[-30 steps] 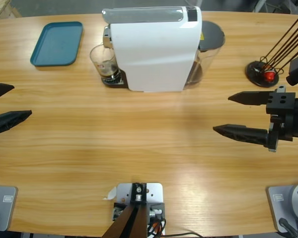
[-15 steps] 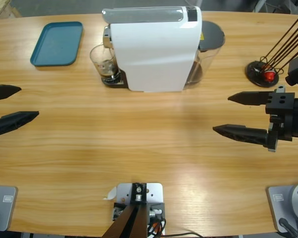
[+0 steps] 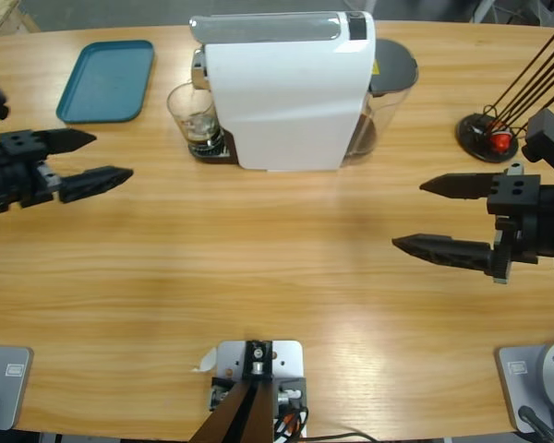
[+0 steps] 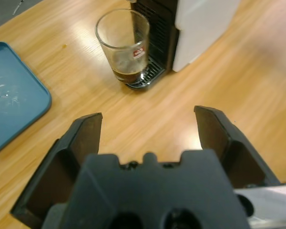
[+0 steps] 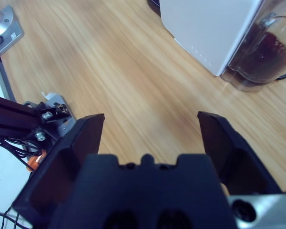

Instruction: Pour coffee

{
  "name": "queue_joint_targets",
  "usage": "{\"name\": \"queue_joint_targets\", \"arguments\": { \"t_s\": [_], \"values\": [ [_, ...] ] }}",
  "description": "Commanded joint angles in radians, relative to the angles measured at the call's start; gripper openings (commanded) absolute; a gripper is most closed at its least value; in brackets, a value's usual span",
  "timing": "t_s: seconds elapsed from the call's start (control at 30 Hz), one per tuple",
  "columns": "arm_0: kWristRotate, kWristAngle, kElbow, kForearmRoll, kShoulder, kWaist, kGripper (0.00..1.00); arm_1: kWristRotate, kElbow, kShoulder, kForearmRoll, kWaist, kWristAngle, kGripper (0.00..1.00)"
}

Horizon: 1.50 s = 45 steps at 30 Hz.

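Under the spout of the machine, place of the coffee: the small pool of dark brown, nearly black coffee (image 4: 126, 76) lies in the bottom of the clear glass tumbler with a small red mark (image 3: 194, 117), which stands on the black drip grille (image 4: 145, 78) at the front of the big white boxy coffee machine (image 3: 286, 92)
Left gripper: the left arm's black two-jawed gripper (image 3: 100, 157) comes in from the table's left edge, jaws spread apart and holding nothing, pointed toward the tumbler but well short of it
Right gripper: the right arm's black two-jawed gripper (image 3: 423, 214) hangs over bare wood on the right side, jaws wide apart and empty, well away from the machine
Risk, knock: the tumbler sits tight against the machine's front, so a jaw arriving off line would likely push the glass along the grille or tip it
Risk, squeeze: smooth glass between hard black jaws may slip if closed too lightly, and tilt if gripped high near the rim
Risk, spill: the liquid is shallow, so a level lift probably keeps it in, but a jerk while clearing the spout could slosh it up the wall
Risk, neighbours: the flat teal plastic tray (image 3: 106, 79) lies near the left gripper's path, and a wide swing might catch its edge
Look of the coffee: a thin dark band, far lower than the red mark, with pale film on the glass above it
Water tank: the grey tank (image 5: 262, 52) at the machine's far end plays no part in my reading of the reach
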Motion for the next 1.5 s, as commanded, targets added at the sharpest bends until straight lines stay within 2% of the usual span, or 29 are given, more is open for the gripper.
{"name": "queue_joint_targets", "arguments": {
  "t_s": [0.03,0.27,0.57,1.2,1.5],
  "values": [
    [0.011,0.027,-0.002,-0.254,0.291,0.031,0.914,0.013,0.009,0.070,0.010,0.007,0.018,0.862],
    [0.015,-0.055,-0.001,-0.549,0.510,0.031,0.962,0.013,0.000,0.104,0.017,0.007,0.018,0.862],
    [0.022,-0.118,-0.001,-0.723,0.646,0.088,0.973,0.013,-0.006,0.118,0.025,0.007,0.019,0.862],
    [0.030,-0.240,-0.079,-0.735,0.714,0.159,0.968,0.013,-0.016,0.136,0.038,0.007,0.018,0.862],
    [0.030,-0.321,-0.102,-0.735,0.750,0.161,0.959,0.013,-0.023,0.150,0.043,0.007,0.019,0.862]
  ]
}}
